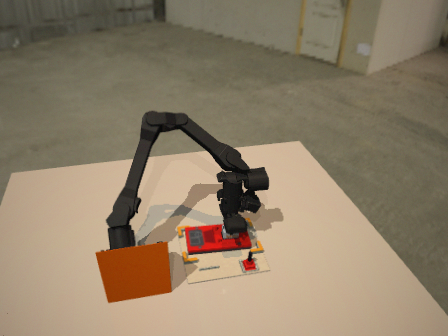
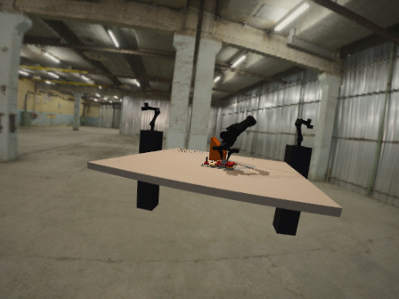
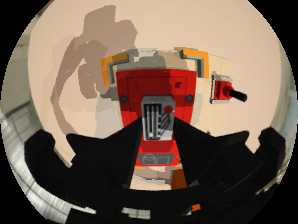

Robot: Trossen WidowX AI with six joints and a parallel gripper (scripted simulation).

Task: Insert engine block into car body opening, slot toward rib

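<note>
Inward from the table's far right corner, as the top view shows it, the pincer (image 1: 232, 231) (image 2: 227, 160) (image 3: 157, 120) points down over a red car body (image 1: 212, 241) (image 3: 131, 86). It is clamped on the engine block (image 1: 229, 236) (image 3: 159, 111), a grey piece with dark slots and a small red disc on its top. The block is at the car body, towards the end farther from the orange panel (image 1: 135, 272) (image 2: 215, 149); whether it sits all the way down cannot be told.

The car body lies flat on a pale board (image 1: 225, 274) (image 3: 218, 116), its long sides running roughly along the table's far edge. Yellow corner pieces (image 1: 259, 247) (image 3: 202, 56) stand around it. On the board's side away from that far edge, a red block (image 1: 249, 266) (image 3: 222, 90) carries an upright black stick (image 1: 250, 256) (image 3: 238, 95).

The orange panel stands upright nearer the table's left edge than the board does. From behind it, the black arm (image 1: 141, 160) rises and bends over towards the car body. The table (image 1: 60, 215) (image 2: 200, 178) is pale pink.
</note>
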